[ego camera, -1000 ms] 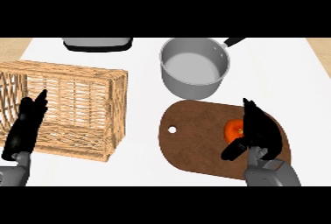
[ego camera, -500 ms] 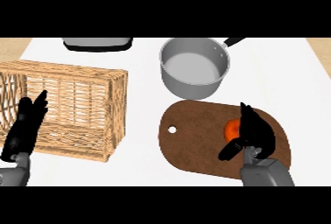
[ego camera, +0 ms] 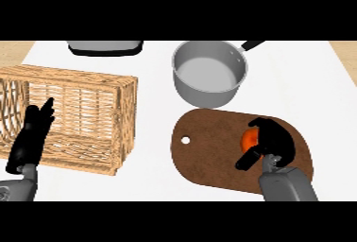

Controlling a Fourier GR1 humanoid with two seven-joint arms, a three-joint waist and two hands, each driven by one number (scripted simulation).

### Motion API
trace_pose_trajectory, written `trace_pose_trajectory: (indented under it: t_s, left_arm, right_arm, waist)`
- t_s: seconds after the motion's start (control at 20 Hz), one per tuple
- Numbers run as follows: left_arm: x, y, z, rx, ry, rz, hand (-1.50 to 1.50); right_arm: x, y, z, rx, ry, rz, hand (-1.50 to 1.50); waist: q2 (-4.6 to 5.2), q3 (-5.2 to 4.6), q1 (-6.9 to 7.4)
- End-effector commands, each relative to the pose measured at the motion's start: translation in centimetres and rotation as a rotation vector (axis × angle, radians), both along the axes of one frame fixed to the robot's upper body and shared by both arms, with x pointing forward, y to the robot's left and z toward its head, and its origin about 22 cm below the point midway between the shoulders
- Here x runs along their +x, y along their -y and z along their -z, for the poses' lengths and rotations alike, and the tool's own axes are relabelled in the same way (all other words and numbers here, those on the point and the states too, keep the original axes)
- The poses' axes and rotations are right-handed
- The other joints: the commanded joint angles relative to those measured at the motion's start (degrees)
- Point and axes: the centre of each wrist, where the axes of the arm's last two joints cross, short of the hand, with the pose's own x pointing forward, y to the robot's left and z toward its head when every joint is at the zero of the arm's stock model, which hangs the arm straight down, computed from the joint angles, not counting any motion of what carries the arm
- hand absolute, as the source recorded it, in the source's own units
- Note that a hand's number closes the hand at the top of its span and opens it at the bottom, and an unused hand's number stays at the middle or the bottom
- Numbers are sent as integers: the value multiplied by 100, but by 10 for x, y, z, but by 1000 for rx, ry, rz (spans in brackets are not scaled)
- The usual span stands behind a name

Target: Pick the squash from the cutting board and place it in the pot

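Note:
An orange squash (ego camera: 247, 138) lies on the right part of the brown cutting board (ego camera: 209, 156); only a small patch of it shows. My right hand (ego camera: 274, 142) covers it, fingers curled over its far side and the thumb hooked under its near side, so the hand is shut on it. The squash still rests on the board. Behind the board stands the grey pot (ego camera: 209, 78), with its black handle pointing to the back right. My left hand (ego camera: 31, 137) rests open at the left, fingers up, in front of the basket.
A large wicker basket (ego camera: 77, 111) lies on its side at the left of the white counter. A dark flat appliance (ego camera: 105, 47) sits at the back edge, left of the pot.
My right hand's fingers, straight before, have curled down over the squash, with the thumb closing in from below. The left hand has not moved.

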Motion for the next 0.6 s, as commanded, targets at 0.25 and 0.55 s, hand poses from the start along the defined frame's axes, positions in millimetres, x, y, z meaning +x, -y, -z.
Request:
trace_pose_trajectory:
  t_s: [0.25, 0.55]
  left_arm:
    - [-7, -12, -2, 10, -1, -2, 0]
    - [6, 3, -4, -4, 7, -3, 0]
  right_arm:
    - [13, 4, -5, -149, 95, -49, 150]
    - [33, 46, -18, -173, 168, -211, 150]
  waist:
    - [26, 2, 22]
    - [58, 8, 54]
